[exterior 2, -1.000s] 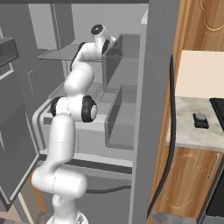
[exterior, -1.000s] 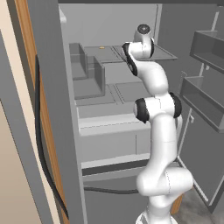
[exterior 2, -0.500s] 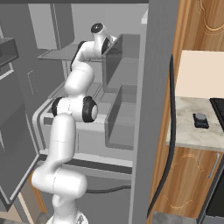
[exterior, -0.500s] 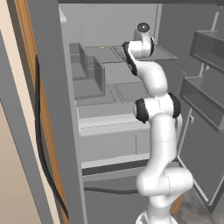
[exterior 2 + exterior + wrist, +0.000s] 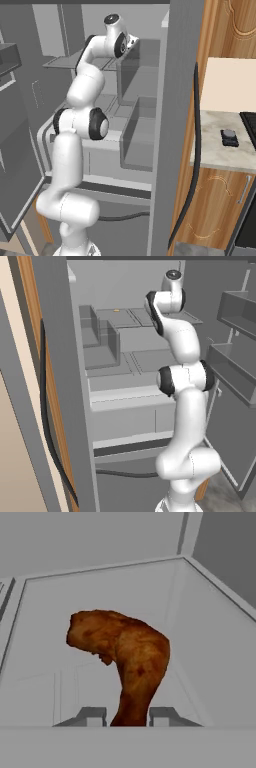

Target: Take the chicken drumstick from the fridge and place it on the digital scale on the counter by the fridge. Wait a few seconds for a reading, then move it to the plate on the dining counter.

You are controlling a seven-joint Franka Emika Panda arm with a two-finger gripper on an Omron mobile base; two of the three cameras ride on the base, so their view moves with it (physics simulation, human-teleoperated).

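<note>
Reddish-brown lumpy chicken drumstick pinched between pincer tips, smooth grey shelf.

Wooden cabinet low on the right of the right base view: light warm wood, carved curved line on the door, metal handle upright near its right edge. More of the same wood rises as a tall panel above the cabinet, with a carved scroll near the top. Pale cream wall behind the cabinet's top. Black cable hangs down along the cabinet's left side, curving to the floor. Dark oven front at the cabinet's lower right. Floor mottled grey. In the left base view a wooden strip beside a cream wall. Light flat, even.
</note>
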